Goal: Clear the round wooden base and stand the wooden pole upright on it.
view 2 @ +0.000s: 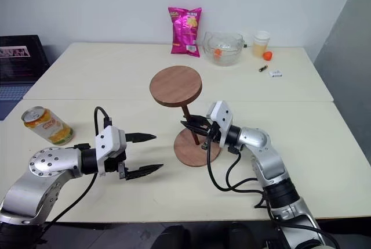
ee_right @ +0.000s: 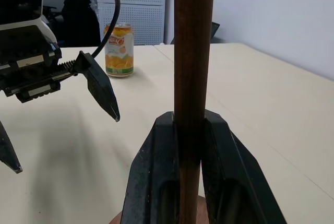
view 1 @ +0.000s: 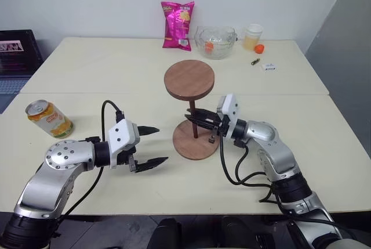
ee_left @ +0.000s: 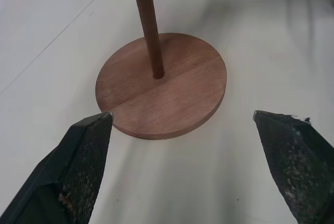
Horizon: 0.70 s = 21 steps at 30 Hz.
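Note:
The round wooden base (view 1: 200, 144) lies flat on the table in front of me, with nothing else on it. The wooden pole (view 1: 192, 105) stands upright in the hole at its centre (ee_left: 156, 75), its fixed disc (view 1: 189, 79) on top. My right gripper (view 1: 195, 120) reaches in from the right and is shut on the pole around its middle, well above the base; the right wrist view has both fingers (ee_right: 156, 177) pressed against the rod (ee_right: 194, 51). My left gripper (view 1: 161, 143) is open just left of the base, holding nothing and pointing at it.
A yellow drink can (view 1: 49, 119) lies at the left. A pink snack bag (view 1: 178, 25), a glass bowl (view 1: 215, 42), a plastic cup (view 1: 253, 36) and small items (view 1: 259, 48) line the far edge. An open laptop (view 1: 17, 51) sits beyond the table's left end.

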Each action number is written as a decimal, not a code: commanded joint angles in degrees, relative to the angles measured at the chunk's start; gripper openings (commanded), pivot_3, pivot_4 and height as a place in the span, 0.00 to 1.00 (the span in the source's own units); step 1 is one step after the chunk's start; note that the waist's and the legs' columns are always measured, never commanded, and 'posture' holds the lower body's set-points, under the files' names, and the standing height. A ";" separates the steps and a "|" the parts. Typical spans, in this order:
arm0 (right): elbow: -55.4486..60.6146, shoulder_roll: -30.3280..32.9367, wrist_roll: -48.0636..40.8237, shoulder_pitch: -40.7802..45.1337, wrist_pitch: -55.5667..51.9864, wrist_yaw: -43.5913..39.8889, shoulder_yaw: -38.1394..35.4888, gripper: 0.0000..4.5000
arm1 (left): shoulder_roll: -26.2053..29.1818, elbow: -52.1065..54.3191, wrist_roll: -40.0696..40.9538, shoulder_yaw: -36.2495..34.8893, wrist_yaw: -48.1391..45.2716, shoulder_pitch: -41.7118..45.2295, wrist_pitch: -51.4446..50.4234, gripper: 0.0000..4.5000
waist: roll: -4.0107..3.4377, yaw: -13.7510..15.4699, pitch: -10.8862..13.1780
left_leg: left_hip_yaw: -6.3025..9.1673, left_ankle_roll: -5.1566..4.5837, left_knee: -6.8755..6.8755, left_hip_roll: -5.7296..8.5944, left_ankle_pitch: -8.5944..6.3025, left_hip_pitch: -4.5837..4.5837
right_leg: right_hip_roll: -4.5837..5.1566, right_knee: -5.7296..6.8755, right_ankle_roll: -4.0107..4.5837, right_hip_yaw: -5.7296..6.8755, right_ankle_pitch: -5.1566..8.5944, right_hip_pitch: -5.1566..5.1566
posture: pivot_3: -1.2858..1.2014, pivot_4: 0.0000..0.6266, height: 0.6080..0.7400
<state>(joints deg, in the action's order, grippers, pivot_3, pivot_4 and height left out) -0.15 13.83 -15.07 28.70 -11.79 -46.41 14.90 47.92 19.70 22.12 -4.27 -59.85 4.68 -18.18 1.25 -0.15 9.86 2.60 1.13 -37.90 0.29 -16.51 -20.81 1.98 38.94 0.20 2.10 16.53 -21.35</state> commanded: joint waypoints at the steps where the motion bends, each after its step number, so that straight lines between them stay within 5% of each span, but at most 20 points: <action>1: -5.25 2.59 4.54 -2.18 -6.05 1.31 2.61 0.05 | 0.35 0.50 -0.29 -0.05 -0.28 0.61 1.01 1.00 | -0.02 0.01 -0.12 | 0.01 0.00 0.01 0.00 0.00 0.00 | 0.00 0.00 0.00 0.01 0.00 0.00 | 0.52 0.24 1.00; 21: -8.08 5.79 5.39 -2.49 -11.60 2.84 4.31 0.05 | -0.29 -0.12 -0.27 -0.26 -0.64 1.26 0.76 1.00 | -0.35 0.12 -1.55 | 0.06 -0.02 0.06 0.01 -0.01 0.13 | 0.01 -0.11 -0.01 0.03 0.04 0.05 | 0.52 0.24 1.00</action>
<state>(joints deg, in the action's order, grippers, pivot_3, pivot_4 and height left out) -0.14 16.31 -14.27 29.94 -15.48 -44.74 17.03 47.62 19.31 21.63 -4.22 -60.54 5.06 -18.19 0.91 -0.03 8.32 2.67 1.10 -37.84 0.30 -16.52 -20.67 1.99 38.83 0.19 2.14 16.58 -21.31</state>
